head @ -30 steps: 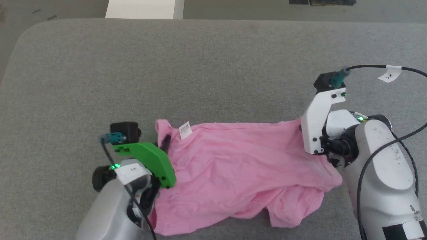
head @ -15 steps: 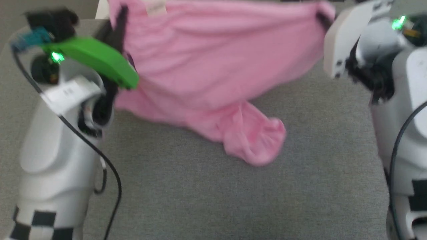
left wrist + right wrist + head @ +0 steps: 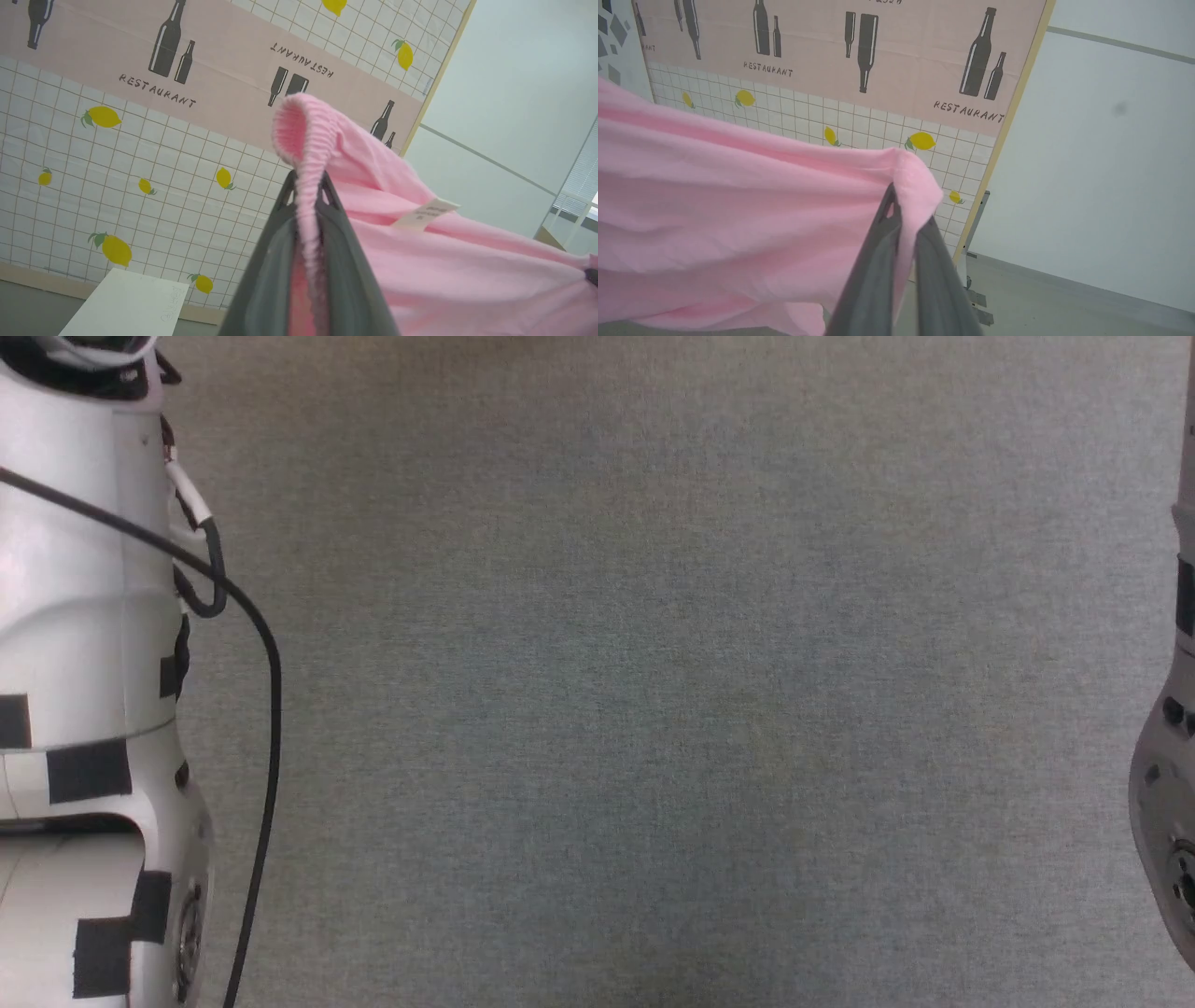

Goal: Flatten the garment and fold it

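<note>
The bench spreads wide and grey between the left forearm and the right forearm; none of its edges or corners can be placed from here. The garment hangs in the air, stretched between the two claws against the printed wall. Its top hem is drawn nearly straight while the rest sags below. The left gripper is pressed together on the gathered waistband, and the right gripper pinches the far corner of the same hem. To do this step well, I would keep both pinches firm and the hem taut and level. Then lower it so the loose end meets the bench first and drag back gently to lay it flat. There looks to be ample room mid-bench, though the cable by the left forearm could snag. The label sits near the left grip.
</note>
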Robot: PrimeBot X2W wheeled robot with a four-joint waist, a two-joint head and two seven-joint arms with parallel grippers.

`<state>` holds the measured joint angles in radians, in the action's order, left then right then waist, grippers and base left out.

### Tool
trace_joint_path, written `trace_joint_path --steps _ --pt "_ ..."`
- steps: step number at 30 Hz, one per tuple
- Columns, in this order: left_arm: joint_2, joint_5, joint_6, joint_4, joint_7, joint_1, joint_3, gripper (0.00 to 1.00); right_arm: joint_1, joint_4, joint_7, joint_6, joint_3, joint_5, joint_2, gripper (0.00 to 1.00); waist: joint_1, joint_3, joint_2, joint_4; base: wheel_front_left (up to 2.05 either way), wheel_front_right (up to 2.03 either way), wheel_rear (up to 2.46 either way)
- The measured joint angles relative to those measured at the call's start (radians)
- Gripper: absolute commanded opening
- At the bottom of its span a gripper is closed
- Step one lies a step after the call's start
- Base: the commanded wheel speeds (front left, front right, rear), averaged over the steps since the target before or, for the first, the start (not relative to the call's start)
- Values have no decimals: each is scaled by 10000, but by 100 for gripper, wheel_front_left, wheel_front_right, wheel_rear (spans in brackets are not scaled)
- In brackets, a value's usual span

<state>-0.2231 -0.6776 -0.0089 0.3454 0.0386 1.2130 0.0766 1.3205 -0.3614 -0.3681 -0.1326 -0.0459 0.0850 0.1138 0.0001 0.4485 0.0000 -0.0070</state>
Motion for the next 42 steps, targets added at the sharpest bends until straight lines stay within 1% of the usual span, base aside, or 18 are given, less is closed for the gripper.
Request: trace_joint_path --steps 2,5,7,12,15,18,21,25,28,30,34,37,42 --pt "33 -2 -178 276 163 71 59 0 -21 -178 291 0 -15 29 -50 0 1 173 0 -58 0 0 0" --pt "15 100 -466 723 155 -208 458 0 -408 -332 497 2 -295 226 -36 0 1 282 0 -155 0 0 0" --pt "15 215 -619 965 144 -686 767 0 -985 -401 564 2 -548 499 56 0 1 256 0 -180 0 0 0" --pt "-6 234 -972 1239 -17 -2621 1567 0 -3150 -288 554 2 -1174 1386 428 0 1 -59 0 -162 0 0 0" --pt "-40 96 -1070 1055 -21 -3870 2057 0 -4598 259 272 2 -1444 1979 717 0 0 -348 0 -126 0 0 0" --pt "-127 -4 -1139 683 -19 -5203 2569 0 -6219 1043 -35 4 -1388 2470 1024 0 0 -678 0 -78 0 0 0" --pt "-265 -309 -1145 213 -130 -6542 3051 0 -7922 1906 -374 4 -1014 2729 1181 0 -1 -1034 0 -30 0 0 0" --pt "-556 -579 -1149 -418 -506 -8035 3607 0 -10161 2947 -907 4 -247 2750 1149 0 -1 -1517 0 51 0 0 0" --pt "-826 -713 -1103 -769 -784 -8951 3662 0 -11551 3670 -1390 4 146 2736 867 0 -1 -1858 0 100 0 0 0" --pt "-953 -1003 -922 -1074 -1012 -9611 3670 0 -12447 4188 -1787 4 357 2736 594 0 -2 -2095 0 124 0 0 0" --pt "-1223 -1250 -548 -1751 -1463 -10813 3697 0 -13871 5135 -2472 4 872 2656 155 0 -2 -2485 0 158 0 0 0" --pt "-1371 -1611 -295 -2401 -1816 -11717 3730 0 -14824 5743 -3131 2 1317 2399 -132 0 -2 -2713 0 176 0 0 0" --pt "-1630 -1758 35 -3304 -2472 -12751 4048 0 -15888 6399 -4002 0 1866 1985 -458 0 -2 -2867 0 245 0 0 0"
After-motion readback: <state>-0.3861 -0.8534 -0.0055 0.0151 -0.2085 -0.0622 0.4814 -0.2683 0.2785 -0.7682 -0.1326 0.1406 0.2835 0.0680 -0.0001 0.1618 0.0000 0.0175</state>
